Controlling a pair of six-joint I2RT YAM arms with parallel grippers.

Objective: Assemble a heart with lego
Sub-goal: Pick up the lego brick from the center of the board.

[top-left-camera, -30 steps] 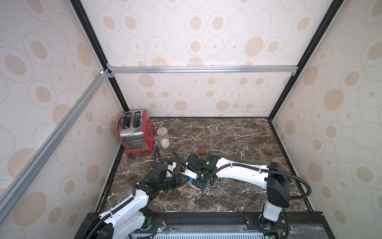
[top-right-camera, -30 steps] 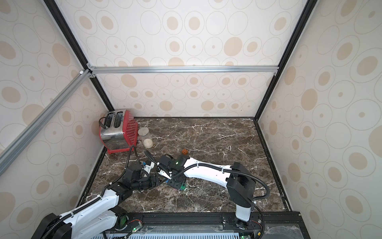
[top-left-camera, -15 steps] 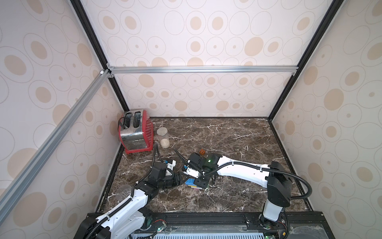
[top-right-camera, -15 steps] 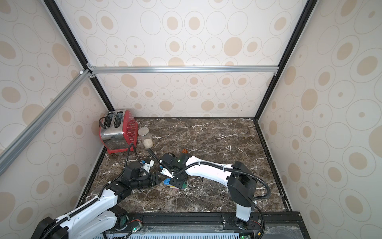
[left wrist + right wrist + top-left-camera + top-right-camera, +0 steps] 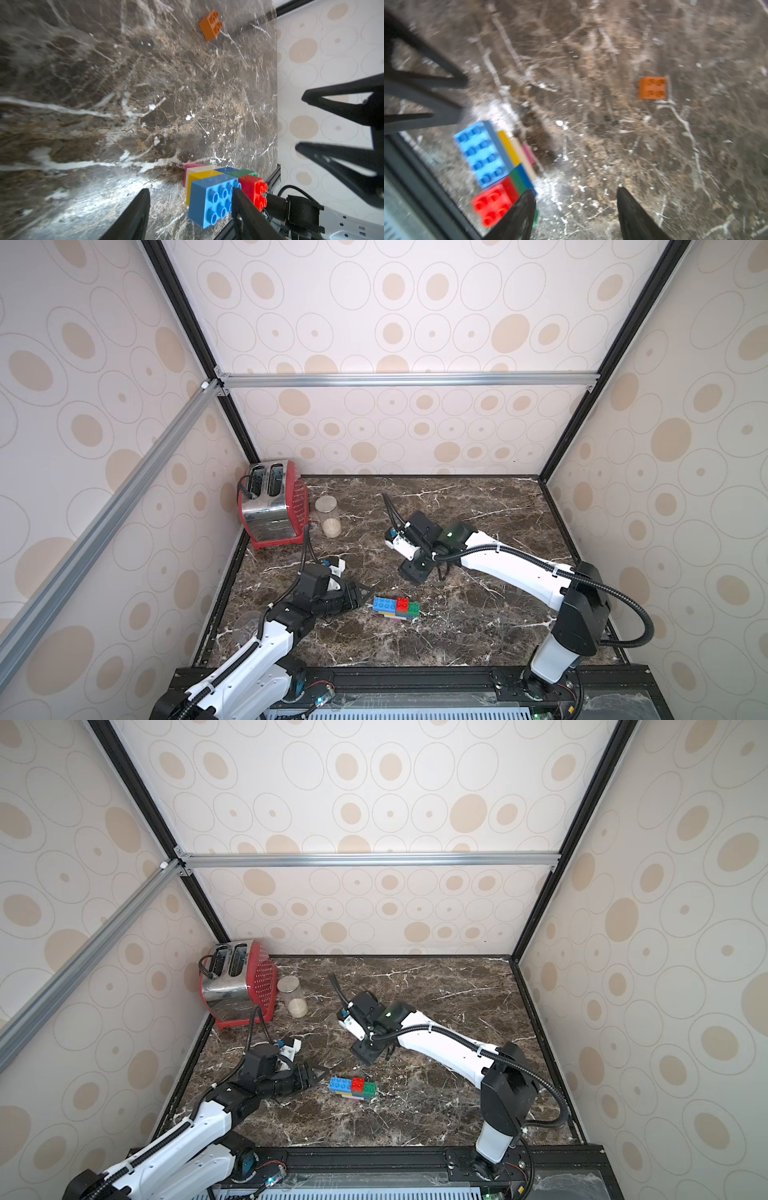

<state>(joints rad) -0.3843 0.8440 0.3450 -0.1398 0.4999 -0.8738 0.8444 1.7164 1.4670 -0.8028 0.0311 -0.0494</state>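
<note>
Here, in both top views, the heart [image 5: 397, 608] [image 5: 353, 1089] lies on the marble table [image 5: 498, 497], near its front edge. Blue, red and green bricks form its wide row, and yellow, white and pink layers show along one side. The left gripper [image 5: 366, 593] points at the blue end from just beside it; it does not touch it. Its fingers are spread and carry nothing. The right gripper [image 5: 365, 1052] hangs apart from the heart, farther back over the table, pointing down. A red toaster [image 5: 272, 506] stands in the back left corner with a glass jar [image 5: 328, 516] just beside it.

In the left wrist view, the left gripper [image 5: 190, 190] shows both fingers [image 5: 137, 216] parted, with the heart's [image 5: 218, 191] blue brick seen past them and partly behind one finger. A lone orange brick [image 5: 211, 25] sits well apart on the marble. The right gripper [image 5: 300, 122] appears at the side, fingers spread and empty.

In the right wrist view, which is blurred, the right gripper [image 5: 574, 189] has its fingers [image 5: 633, 214] released, with only bare marble between them. The heart [image 5: 496, 162] lies off to one side, the left gripper [image 5: 460, 97] is close by it, and the orange brick [image 5: 653, 88] is well apart from both.
</note>
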